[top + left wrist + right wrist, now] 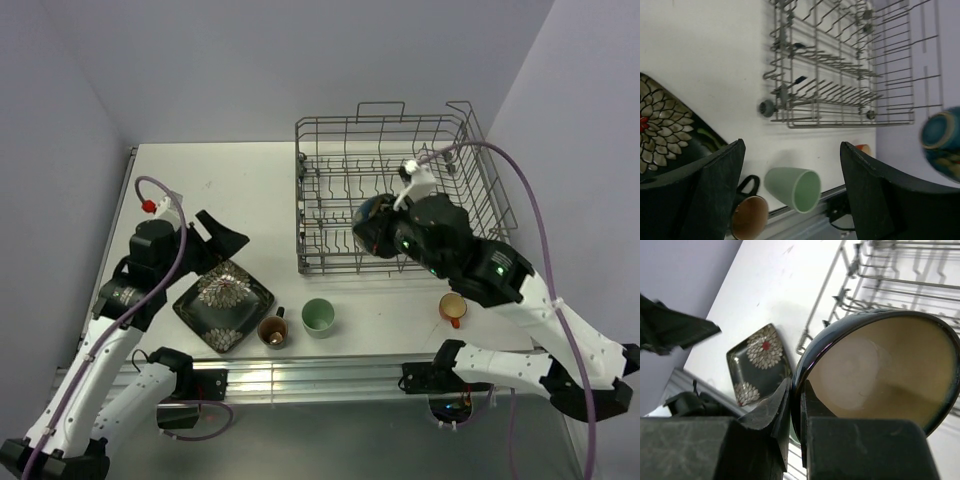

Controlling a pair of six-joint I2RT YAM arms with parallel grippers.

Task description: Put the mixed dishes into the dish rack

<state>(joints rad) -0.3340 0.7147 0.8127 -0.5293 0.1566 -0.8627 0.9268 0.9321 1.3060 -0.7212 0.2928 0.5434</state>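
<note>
1. The right jaws are pinched on the rim of the bowl, one finger on the dark outer wall and the other on the cream inside.
2. In the top view the bowl is held tilted, right of centre, over the near rows of the rack. I cannot tell whether it touches the tines.
3. The bowl's cream hollow has nothing in it.
4. The left jaws are spread wide and hold nothing. In the left wrist view the two dark fingers rise from the lower edge, well apart.
5. The top view puts the left jaws at centre left, above the upper corner of the plate. They do not touch it.
6. The plate lies flat on the surface at lower left, turned like a diamond.
7. Three cups stand on the surface along the lower middle:
   - The brown cup is just beside the plate's right corner.
   - The green cup is near the brown cup, on its right.
   - The orange cup is well apart at lower right, below the right arm.
8. The rack sits on the surface at upper right, and of the dishes only the bowl is over it.
9. Count: one rack, one bowl, one plate, three cups.
</note>
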